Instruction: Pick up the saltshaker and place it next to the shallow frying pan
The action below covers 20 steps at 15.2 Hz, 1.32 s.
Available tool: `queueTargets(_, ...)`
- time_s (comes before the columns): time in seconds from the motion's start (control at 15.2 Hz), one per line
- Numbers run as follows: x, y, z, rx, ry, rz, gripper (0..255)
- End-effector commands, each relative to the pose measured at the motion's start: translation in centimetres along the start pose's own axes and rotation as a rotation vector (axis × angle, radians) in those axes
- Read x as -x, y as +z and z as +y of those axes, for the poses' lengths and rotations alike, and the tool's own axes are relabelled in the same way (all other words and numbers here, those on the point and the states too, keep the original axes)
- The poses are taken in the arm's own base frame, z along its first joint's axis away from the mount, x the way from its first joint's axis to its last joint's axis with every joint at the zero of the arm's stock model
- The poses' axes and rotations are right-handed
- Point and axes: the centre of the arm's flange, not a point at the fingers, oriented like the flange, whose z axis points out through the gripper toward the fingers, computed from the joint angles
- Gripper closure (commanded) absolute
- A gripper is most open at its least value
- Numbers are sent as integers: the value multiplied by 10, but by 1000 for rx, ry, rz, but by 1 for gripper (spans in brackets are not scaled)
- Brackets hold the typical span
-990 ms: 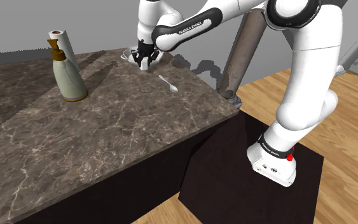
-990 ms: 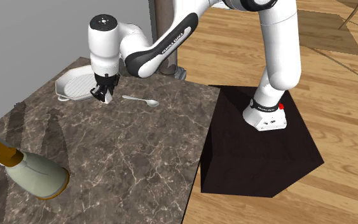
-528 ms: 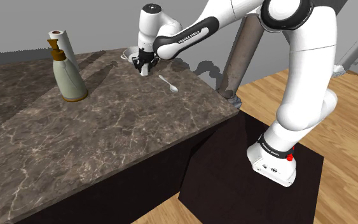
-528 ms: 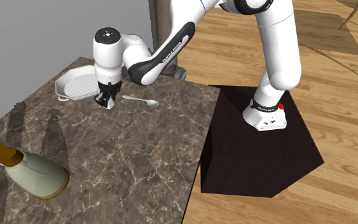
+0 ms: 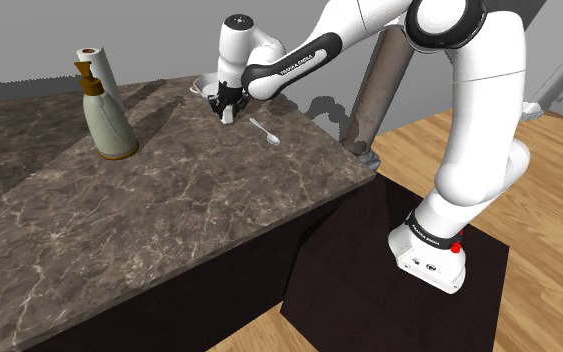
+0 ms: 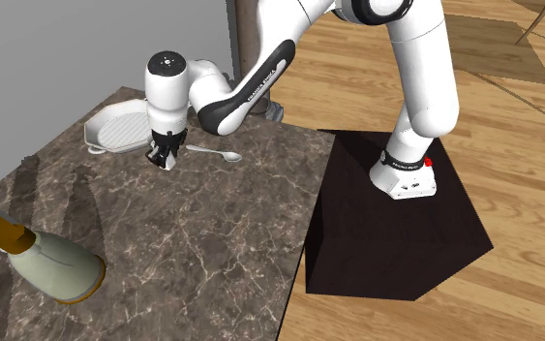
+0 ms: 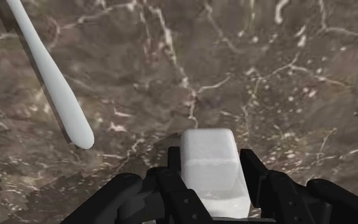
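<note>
One white saltshaker (image 7: 212, 173) pinched in claw (image 6: 164, 156), low over bench (image 6: 212, 252), just beside one frying pan (image 6: 113, 130). One spoon (image 6: 213, 152) near. One bottle (image 5: 107, 125), one paper roll (image 5: 93, 58) well apart.

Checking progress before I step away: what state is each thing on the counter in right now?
Saltshaker: clamped by the shut gripper.
Spoon: lying flat on the counter.
Pan: sitting flat, empty.
Bottle: upright.
Paper roll: upright.

The tool (image 7: 210, 158) is black, saltshaker (image 7: 213, 181) and spoon (image 7: 50, 77) white, countertop (image 7: 285, 70) brown with pale veins.
</note>
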Motion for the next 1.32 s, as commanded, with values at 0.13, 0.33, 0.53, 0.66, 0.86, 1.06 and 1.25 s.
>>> queueTargets(0.13, 0, 0, 0, 0, 0, 0, 0)
queueTargets(0.33, 0, 0, 0, 0, 0, 0, 0)
queueTargets(0.53, 0, -13, 0, 0, 0, 0, 0)
queueTargets(0.66, 0, -40, 0, 0, 0, 0, 0)
queueTargets(0.86, 0, -50, 0, 0, 0, 0, 0)
queueTargets(1.06, 0, -50, 0, 0, 0, 0, 0)
queueTargets(1.25, 0, -50, 0, 0, 0, 0, 0)
